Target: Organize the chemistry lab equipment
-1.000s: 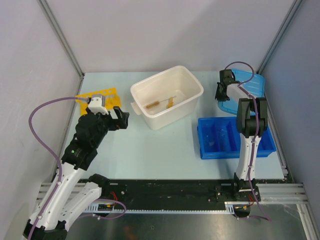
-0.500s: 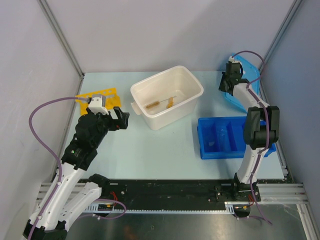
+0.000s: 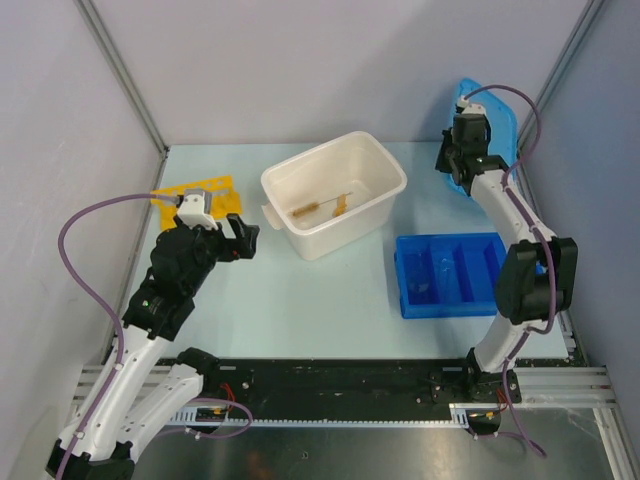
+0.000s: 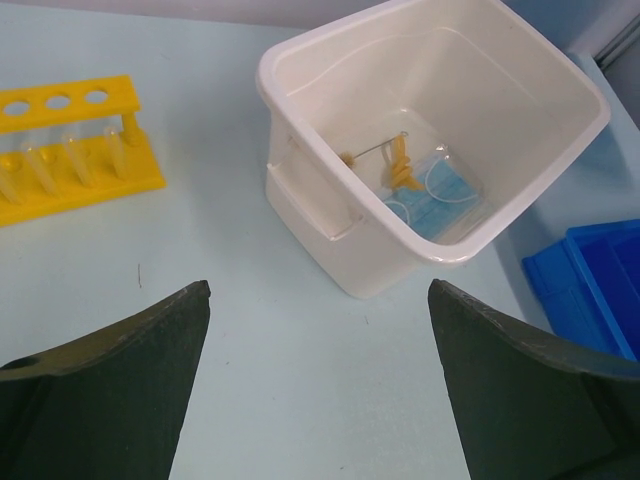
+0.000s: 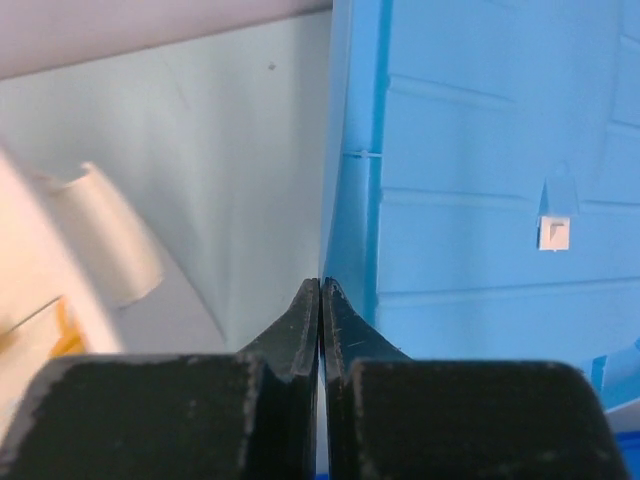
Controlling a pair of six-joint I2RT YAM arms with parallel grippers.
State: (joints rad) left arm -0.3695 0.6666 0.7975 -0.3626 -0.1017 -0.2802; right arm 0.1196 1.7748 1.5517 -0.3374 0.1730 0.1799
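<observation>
From above I count one white tub [image 3: 385,205], one blue tray [image 3: 455,295] with dividers, one yellow rack [image 3: 215,190] and one blue lid [image 3: 500,120]. My left gripper [image 3: 243,238] hangs over the table [image 3: 320,290] between the rack and the tub, and touches neither. My right gripper [image 3: 455,165] is at the far right corner, against the lid, which stands tilted up on edge by the wall. Inside the tub lie one brush [image 3: 308,209] and one amber piece [image 3: 341,206], well apart from both grippers; anything smaller there is too small to make out. In the left wrist view my left gripper [image 4: 318,290] is spread wide and holds nothing. The tub [image 4: 310,190] sits ahead and to the right, holding the brush [image 4: 375,152], the amber piece [image 4: 400,172] and one pale blue square [image 4: 445,200]. The rack [image 4: 80,178] is ahead on the left, showing three holes before the frame cuts it off. Clear tubes [image 4: 75,150] show faintly in it, too hazy to count. A corner of the tray [image 4: 600,270] is cut off on the right. In the right wrist view my right gripper [image 5: 320,295] is pressed nearly closed on the lid's [image 5: 480,180] thin edge. Part of the tub [image 5: 105,245] shows on the left, mostly out of frame.
</observation>
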